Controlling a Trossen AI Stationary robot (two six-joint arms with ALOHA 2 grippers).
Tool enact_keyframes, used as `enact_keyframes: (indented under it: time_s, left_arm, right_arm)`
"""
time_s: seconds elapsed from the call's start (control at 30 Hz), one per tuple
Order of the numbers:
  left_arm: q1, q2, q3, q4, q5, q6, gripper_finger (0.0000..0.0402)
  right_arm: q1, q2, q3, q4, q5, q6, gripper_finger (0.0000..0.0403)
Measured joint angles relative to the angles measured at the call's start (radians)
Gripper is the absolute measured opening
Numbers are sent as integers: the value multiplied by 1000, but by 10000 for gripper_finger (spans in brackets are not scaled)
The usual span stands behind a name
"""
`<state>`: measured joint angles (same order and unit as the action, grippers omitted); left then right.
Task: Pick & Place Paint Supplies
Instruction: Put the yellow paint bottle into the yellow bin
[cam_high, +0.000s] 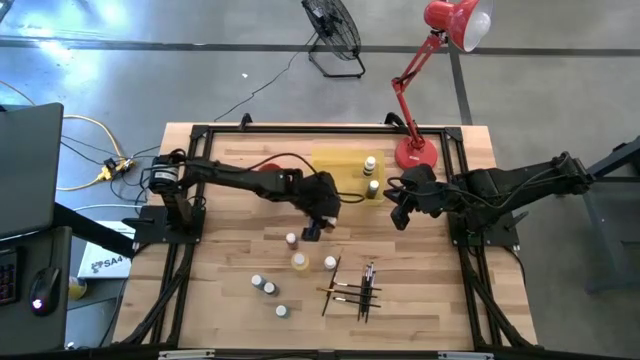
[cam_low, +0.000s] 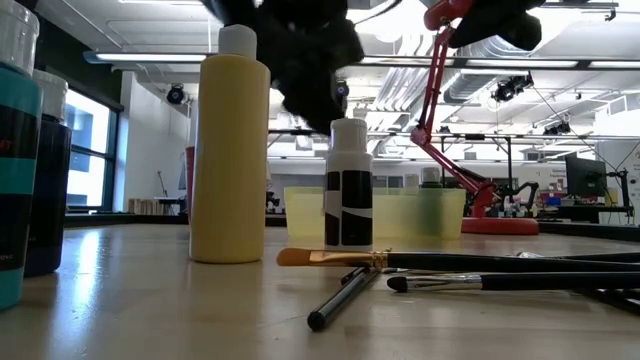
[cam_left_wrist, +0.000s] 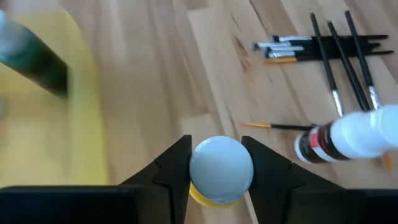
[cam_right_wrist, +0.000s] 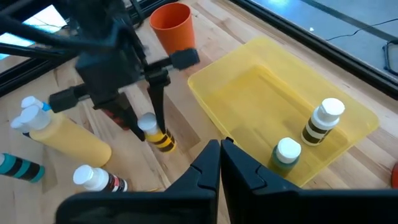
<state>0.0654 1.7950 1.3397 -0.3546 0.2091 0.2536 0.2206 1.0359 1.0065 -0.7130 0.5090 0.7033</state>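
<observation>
Your left gripper (cam_high: 313, 231) is over the middle of the table (cam_high: 440, 310), just in front of the yellow tray (cam_high: 335, 162). Its fingers (cam_left_wrist: 171, 168) stand on either side of the pale cap of a small yellow-and-black striped bottle (cam_right_wrist: 157, 134), closed in on it; you cannot tell from these views whether the bottle is lifted or standing on the wood.

Your right gripper (cam_high: 400, 212) hangs beside the tray's right end, fingers pressed together with nothing between them.

In the tray you have two bottles: a white-capped one with dark bands (cam_right_wrist: 323, 121) and a white-capped green one (cam_right_wrist: 284, 154), both upright, close together at one end.

On the bare table, in front of the left gripper:
- one large yellow bottle (cam_high: 299, 261), and beside it a small white-capped bottle (cam_high: 330, 263);
- one small bottle with a red-and-black label (cam_high: 291, 239), just behind the yellow one;
- three more white-capped bottles (cam_high: 263, 286) grouped nearer the front edge, towards the left arm's side.

The paintbrushes (cam_high: 355, 290) lie in a loose crossed pile to the right of the bottles, well apart from both grippers.

The orange-red cup (cam_right_wrist: 171, 26) stands behind the left arm, next to the tray. The red desk lamp (cam_high: 425, 60) stands at the table's far right corner.
</observation>
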Motion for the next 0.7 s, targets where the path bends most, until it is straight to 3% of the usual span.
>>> enact_keyframes:
  time_s: [0.33, 0.47, 0.6, 0.7]
  left_arm:
    - [26, 0, 342, -264, -163, 135, 120]
    - [112, -3, 419, -281, -154, 96, 120]
    - [231, -2, 427, -292, -60, 38, 119]
    - [308, -1, 427, -327, -45, 30, 119]
  right_arm:
    - [0, 0, -8, -3, -5, 9, 5]
    - [0, 0, -8, -3, -44, 11, 5]
    - [0, 0, -8, -2, -73, 10, 5]
    - [0, 0, -8, -3, -74, 10, 5]
